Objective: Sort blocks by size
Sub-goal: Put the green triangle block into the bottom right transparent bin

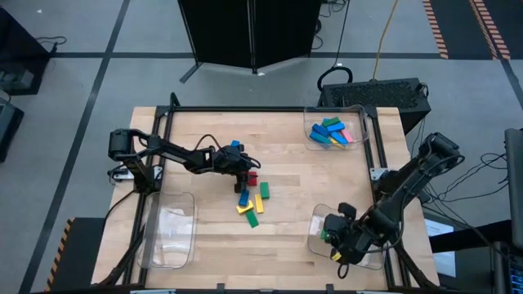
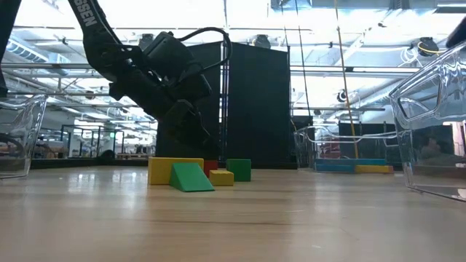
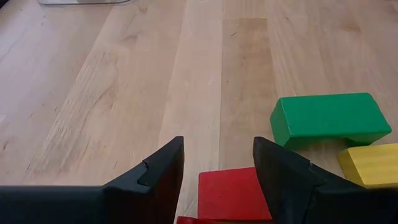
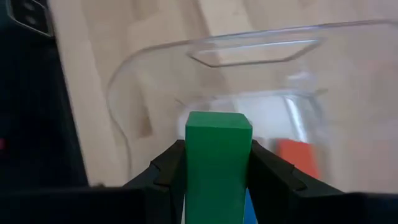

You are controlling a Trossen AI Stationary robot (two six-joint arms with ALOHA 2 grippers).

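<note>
Gripping green block (image 4: 218, 158), squarish end, poss. long.

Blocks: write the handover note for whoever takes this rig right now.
Right gripper: shut on a green block, over the near-right tray, which already holds a red block.
Left gripper: open, low at the table's middle, fingers either side of a red block, not yet closed on it.
Done: the far-right tray holds a batch of blue, green, yellow and pink blocks.
Left: a loose pile at mid-table, red, blue, yellow and green. The near-left tray looks empty.
Next, probably: release the green one into its tray, then grip the red one.
</note>
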